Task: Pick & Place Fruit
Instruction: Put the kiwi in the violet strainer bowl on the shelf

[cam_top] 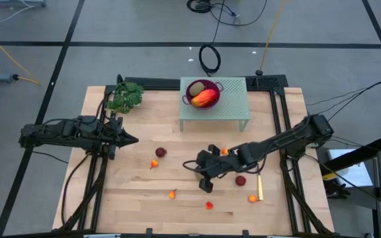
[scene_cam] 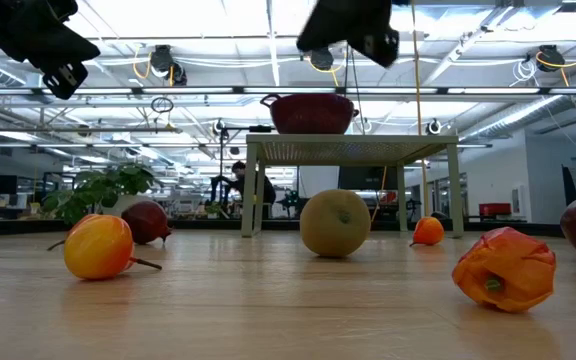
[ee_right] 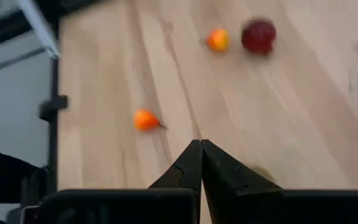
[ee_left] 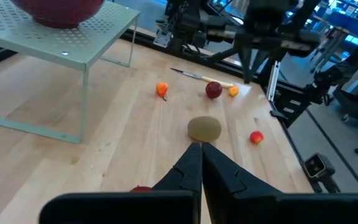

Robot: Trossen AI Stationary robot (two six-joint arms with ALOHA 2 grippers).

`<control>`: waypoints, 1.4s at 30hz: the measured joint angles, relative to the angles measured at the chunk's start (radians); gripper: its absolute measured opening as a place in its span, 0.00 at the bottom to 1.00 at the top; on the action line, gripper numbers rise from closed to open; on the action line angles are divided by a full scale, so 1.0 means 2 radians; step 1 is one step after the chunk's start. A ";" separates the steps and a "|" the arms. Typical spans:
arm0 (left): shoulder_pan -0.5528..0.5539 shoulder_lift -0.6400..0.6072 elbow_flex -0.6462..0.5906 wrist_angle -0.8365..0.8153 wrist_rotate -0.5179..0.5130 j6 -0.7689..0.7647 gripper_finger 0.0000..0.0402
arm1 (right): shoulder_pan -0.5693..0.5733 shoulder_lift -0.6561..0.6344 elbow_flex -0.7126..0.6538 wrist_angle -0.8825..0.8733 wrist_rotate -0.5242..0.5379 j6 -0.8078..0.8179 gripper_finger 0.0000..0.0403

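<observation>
A dark red bowl stands on a pale green perforated stand and holds one kiwi-like oval and the orange-red oval. A second kiwi-like oval lies on the wood, also seen in the low view; in the high view my right arm hides it. Dark red balls and tiny orange pieces lie scattered. My right gripper is shut and raised over mid-table. My left gripper is shut, hovering left of the fruit.
A leafy green sprig lies at the far left of the table. A slim yellow-handled knife lies near the right dark red ball. Black frame rails run along the table's sides. Bare wood shows toward the near left.
</observation>
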 joint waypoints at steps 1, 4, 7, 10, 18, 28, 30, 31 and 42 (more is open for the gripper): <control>0.000 0.000 0.000 0.000 0.000 0.000 0.03 | 0.000 0.002 0.000 -0.005 0.000 0.014 0.00; 0.000 0.000 0.000 0.000 0.000 0.001 0.04 | -0.001 0.005 0.000 -0.014 -0.010 0.050 0.00; 0.000 0.000 0.000 0.000 0.000 0.001 0.03 | -0.004 0.010 0.000 -0.023 -0.025 0.093 0.00; 0.000 0.000 0.000 0.000 0.000 0.000 0.01 | -0.004 0.010 0.000 -0.034 -0.026 0.129 0.00; 0.000 0.000 0.000 0.000 0.000 -0.001 0.04 | -0.006 0.026 0.064 -0.128 -0.024 0.181 0.00; 0.000 0.000 0.000 0.000 0.013 -0.001 0.00 | -0.014 0.106 0.158 -0.217 -0.065 0.194 0.00; 0.000 0.000 0.000 0.000 0.017 -0.001 0.01 | -0.015 0.113 0.159 -0.212 -0.066 0.194 0.00; 0.000 0.000 0.000 0.000 0.020 -0.001 0.02 | -0.016 0.114 0.159 -0.212 -0.072 0.194 0.00; 0.000 0.000 0.000 -0.001 0.034 0.000 0.01 | -0.028 0.112 0.160 -0.217 -0.103 0.192 0.00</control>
